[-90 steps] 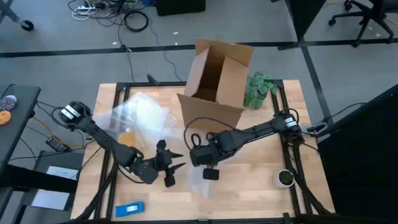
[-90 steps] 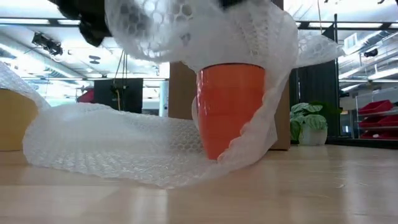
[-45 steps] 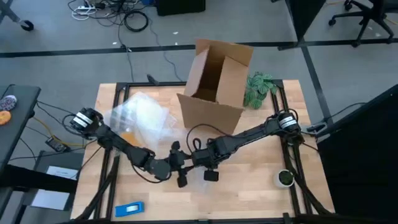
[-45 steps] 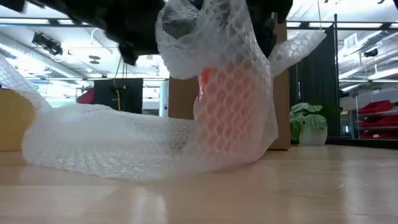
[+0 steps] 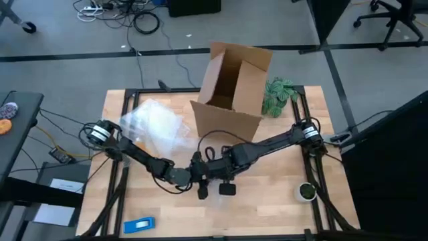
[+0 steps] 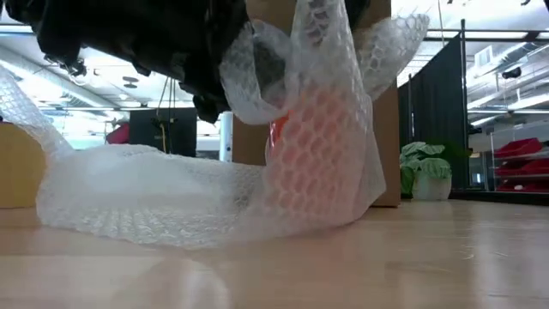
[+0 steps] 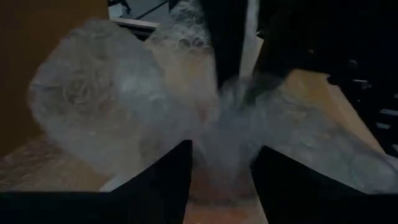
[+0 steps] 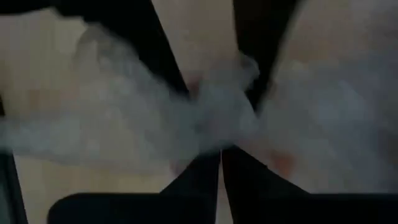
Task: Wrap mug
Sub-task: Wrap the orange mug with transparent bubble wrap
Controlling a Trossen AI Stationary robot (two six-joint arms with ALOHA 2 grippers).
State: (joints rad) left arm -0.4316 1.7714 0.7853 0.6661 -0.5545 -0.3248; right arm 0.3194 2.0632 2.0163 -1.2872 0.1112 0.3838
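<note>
1. Bubble wrap [image 6: 317, 129] is what both grippers are on. Our left gripper [image 5: 197, 175] sits at table centre-front with its fingers [image 7: 155, 180] spread, film bunched between them.
2. Our right gripper [image 5: 212, 167] meets it from the other side, fingers nearly pressed together & pinching a gathered wad of wrap in the right wrist view.
3. Mug [image 6: 313, 142] stands upright on the table [image 6: 412, 257] directly under both grippers; orange shows mostly thru the bubbles, so the sheet covers its near side.
4. W/ the rest of the sheet trailing flat toward the left arm's side, we judge this as mid-wrap: top being gathered, sides not closed.
5. Next move, in our view: keep one pinch holding, then fold or roll the loose tail round the mug w/o tipping it.
6. Cardboard box [image 5: 234, 84] stands open behind, well apart.
</note>
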